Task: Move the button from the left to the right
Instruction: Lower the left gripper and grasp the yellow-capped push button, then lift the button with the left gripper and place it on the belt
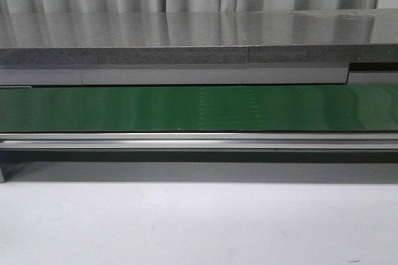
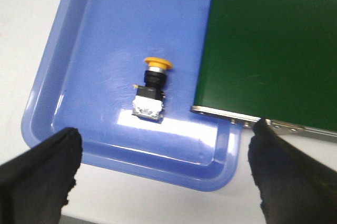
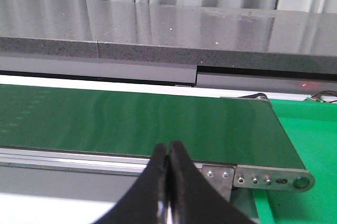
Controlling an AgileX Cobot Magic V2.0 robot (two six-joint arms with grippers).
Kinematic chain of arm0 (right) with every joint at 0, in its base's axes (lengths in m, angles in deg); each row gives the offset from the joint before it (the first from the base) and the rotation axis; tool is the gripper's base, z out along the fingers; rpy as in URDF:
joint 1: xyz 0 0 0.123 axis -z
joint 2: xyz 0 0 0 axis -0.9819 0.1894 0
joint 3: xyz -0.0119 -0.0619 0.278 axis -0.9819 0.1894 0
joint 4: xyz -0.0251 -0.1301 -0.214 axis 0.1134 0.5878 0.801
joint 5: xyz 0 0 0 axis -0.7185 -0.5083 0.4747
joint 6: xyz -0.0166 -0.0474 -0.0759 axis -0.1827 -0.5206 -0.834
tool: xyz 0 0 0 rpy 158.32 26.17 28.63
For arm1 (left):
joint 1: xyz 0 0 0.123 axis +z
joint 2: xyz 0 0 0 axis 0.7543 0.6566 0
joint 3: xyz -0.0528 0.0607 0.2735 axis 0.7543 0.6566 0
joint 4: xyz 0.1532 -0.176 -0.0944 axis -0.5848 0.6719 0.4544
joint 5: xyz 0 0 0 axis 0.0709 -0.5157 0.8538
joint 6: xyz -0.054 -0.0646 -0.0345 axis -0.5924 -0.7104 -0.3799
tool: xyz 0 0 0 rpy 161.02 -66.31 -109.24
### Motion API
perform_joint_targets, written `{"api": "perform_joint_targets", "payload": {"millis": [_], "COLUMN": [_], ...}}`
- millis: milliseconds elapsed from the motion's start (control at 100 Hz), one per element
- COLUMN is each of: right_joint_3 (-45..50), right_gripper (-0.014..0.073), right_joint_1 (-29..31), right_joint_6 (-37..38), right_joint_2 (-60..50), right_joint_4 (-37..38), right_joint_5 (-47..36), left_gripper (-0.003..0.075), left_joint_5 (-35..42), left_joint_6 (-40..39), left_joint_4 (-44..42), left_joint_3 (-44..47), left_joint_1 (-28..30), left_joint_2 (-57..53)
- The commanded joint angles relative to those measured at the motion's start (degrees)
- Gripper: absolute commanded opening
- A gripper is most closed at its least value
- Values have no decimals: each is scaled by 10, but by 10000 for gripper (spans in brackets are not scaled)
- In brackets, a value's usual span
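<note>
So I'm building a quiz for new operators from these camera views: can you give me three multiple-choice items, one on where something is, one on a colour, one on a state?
1. Where does the button lie?
A. On the green belt
B. In the blue tray
C. Between the left pincer's fingers

2. What colour is the button's cap?
A. Yellow-orange
B. Red
C. White

3. How do the two pincers stand?
A. Both shut
B. Left shut, right open
C. Left open, right shut

Answers:
1. B: the left wrist view shows it lying on its side on the floor of the blue tray, beside the end of the green belt.
2. A: the round cap is yellow-orange on a black body.
3. C: the left pincer has its fingers wide apart with nothing between them, while the right pincer has its fingers pressed together.
</note>
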Motion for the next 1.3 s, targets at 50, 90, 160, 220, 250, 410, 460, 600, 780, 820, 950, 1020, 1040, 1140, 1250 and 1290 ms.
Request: {"api": "perform_joint_targets", "payload": {"millis": [50, 90, 160, 220, 250, 410, 460, 600, 780, 820, 950, 1020, 1040, 1140, 1250, 1290], "right_joint_3": [0, 0, 0, 0, 0, 0, 0, 0, 0, 0, 0, 0, 0, 0, 0, 0], "right_gripper": [-68, -68, -68, -68, -68, -68, -68, -68, -68, -68, -68, -68, -68, -68, -68, -68], "right_joint_1": [2, 2, 2, 2, 2, 2, 2, 2, 2, 2, 2, 2, 2, 2, 2, 2], "right_joint_6": [0, 0, 0, 0, 0, 0, 0, 0, 0, 0, 0, 0, 0, 0, 0, 0], "right_joint_2": [-9, -9, -9, -9, -9, -9, -9, -9, -9, -9, -9, -9, -9, -9, -9, -9], "right_joint_4": [6, 6, 6, 6, 6, 6, 6, 6, 6, 6, 6, 6, 6, 6, 6, 6], "right_joint_5": [-46, -46, -46, -46, -46, -46, -46, -46, -46, -46, -46, -46, -46, -46, -46, -46], "left_gripper": [608, 608, 608, 608, 608, 608, 608, 608, 606, 606, 606, 606, 606, 601, 601, 601], "left_joint_5": [34, 37, 41, 41, 41, 46, 50, 58, 70, 75, 88, 93, 93, 96, 99, 99], "left_joint_6": [10, 10, 10, 10, 10, 19, 27, 29, 30, 30, 30, 30, 30, 30, 30, 30], "left_joint_4": [-1, -1, -1, -1, 0, 7, 16, 17, 21, 22, 25, 26, 26, 30, 31, 34], "left_joint_3": [-45, -55, -70, -83, -88, -98, -98, -98, -98, -98, -98, -98, -98, -98, -98, -98], "left_joint_1": [34, 44, 56, 60, 62, 62, 62, 62, 62, 62, 62, 62, 62, 62, 62, 62], "left_joint_2": [57, 79, 116, 143, 156, 216, 230, 269, 314, 322, 346, 356, 360, 371, 381, 385]}}
